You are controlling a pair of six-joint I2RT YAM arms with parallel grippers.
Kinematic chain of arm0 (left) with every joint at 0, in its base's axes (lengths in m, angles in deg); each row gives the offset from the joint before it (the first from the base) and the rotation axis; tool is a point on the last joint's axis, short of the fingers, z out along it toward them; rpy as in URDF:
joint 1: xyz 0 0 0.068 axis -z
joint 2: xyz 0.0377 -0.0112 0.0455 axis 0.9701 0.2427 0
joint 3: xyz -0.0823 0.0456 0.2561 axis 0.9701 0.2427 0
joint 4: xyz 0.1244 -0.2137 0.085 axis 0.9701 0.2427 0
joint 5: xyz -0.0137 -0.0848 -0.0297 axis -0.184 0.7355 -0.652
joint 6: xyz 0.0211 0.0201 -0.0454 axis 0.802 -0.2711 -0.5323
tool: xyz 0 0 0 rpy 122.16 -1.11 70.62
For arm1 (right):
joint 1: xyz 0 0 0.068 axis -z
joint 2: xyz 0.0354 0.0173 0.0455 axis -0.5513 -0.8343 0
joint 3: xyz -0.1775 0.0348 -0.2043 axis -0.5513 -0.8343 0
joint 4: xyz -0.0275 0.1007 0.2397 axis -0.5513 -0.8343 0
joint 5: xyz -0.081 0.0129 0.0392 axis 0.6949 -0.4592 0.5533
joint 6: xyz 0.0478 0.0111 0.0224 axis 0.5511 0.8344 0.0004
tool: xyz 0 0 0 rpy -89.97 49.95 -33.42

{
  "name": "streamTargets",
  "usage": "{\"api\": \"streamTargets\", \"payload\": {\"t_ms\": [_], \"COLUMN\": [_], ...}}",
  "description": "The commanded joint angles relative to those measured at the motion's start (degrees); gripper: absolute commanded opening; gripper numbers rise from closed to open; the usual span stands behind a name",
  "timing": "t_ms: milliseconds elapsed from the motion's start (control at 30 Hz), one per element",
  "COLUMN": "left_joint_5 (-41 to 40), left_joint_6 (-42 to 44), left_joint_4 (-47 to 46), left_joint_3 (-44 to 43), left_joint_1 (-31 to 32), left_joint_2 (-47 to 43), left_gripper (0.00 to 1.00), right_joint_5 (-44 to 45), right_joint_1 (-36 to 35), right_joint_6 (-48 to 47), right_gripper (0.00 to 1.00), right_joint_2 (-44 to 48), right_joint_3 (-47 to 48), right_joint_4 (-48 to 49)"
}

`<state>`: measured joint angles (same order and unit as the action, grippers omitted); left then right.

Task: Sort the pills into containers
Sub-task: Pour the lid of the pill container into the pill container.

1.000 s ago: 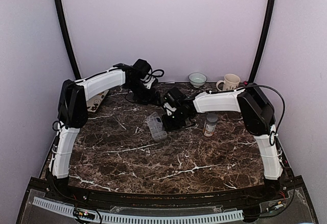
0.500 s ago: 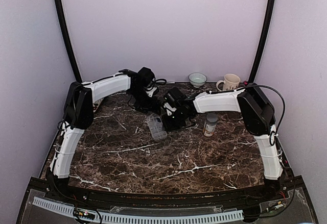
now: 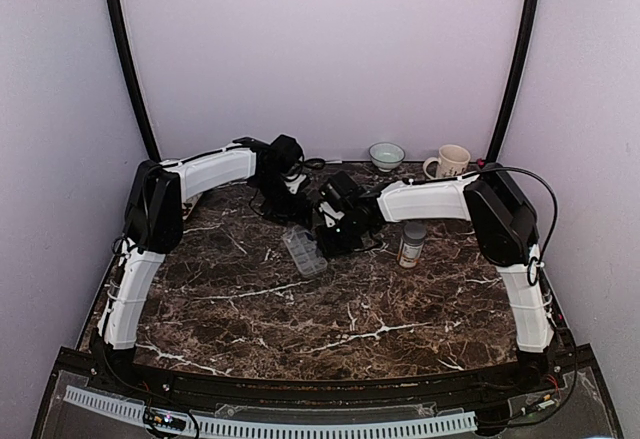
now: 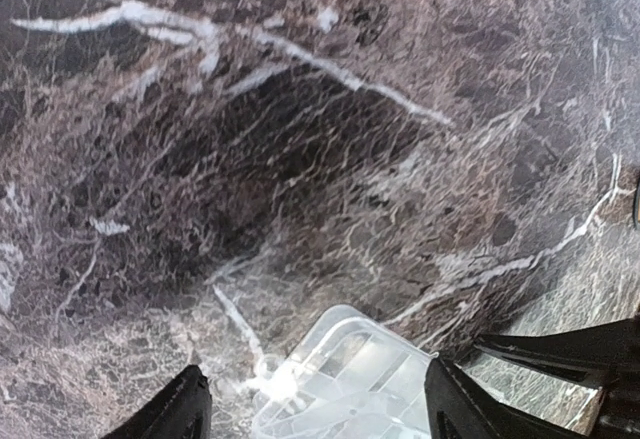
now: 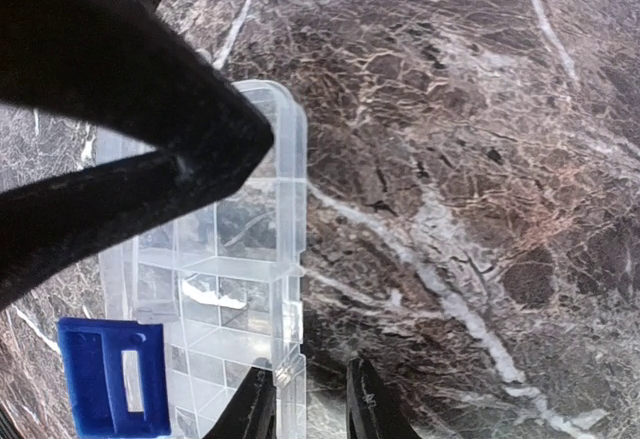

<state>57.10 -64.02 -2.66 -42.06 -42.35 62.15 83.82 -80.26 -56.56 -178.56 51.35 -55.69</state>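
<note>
Top cam: I see organizer box mid surface. Left wrist: left tool spread astride box corner. Right wrist: right tool pinches box rim; if left closes askew, box can twist out. I cannot find the pills, prob. too small.

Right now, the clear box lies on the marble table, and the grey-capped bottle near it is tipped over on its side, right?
Not quite. The top external view shows the grey-capped bottle standing upright, not tipped over. The clear box does lie on the marble table, with the bottle near it.
</note>
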Motion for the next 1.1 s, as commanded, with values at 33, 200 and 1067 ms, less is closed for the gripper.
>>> {"api": "streamTargets", "payload": {"t_ms": [33,200,1067], "left_joint_5": [-2.9,-4.0,-5.0], "left_joint_6": [1.9,2.0,1.7], "left_joint_4": [6.7,7.3,10.7], "left_joint_3": [2.7,3.2,12.7], "left_joint_1": [0.2,0.2,0.3], "left_joint_2": [-4.5,-6.0,-14.8], "left_gripper": [0.75,0.75,0.72], "right_joint_5": [2.4,2.5,3.0], "right_joint_1": [-0.4,-0.4,-0.3], "right_joint_6": [-0.3,-0.1,-0.2], "right_gripper": [0.26,0.26,0.26], "right_joint_2": [-3.8,-3.9,-5.5], "right_joint_3": [-0.4,-0.4,1.9], "right_joint_4": [-5.7,-5.8,-7.6]}}
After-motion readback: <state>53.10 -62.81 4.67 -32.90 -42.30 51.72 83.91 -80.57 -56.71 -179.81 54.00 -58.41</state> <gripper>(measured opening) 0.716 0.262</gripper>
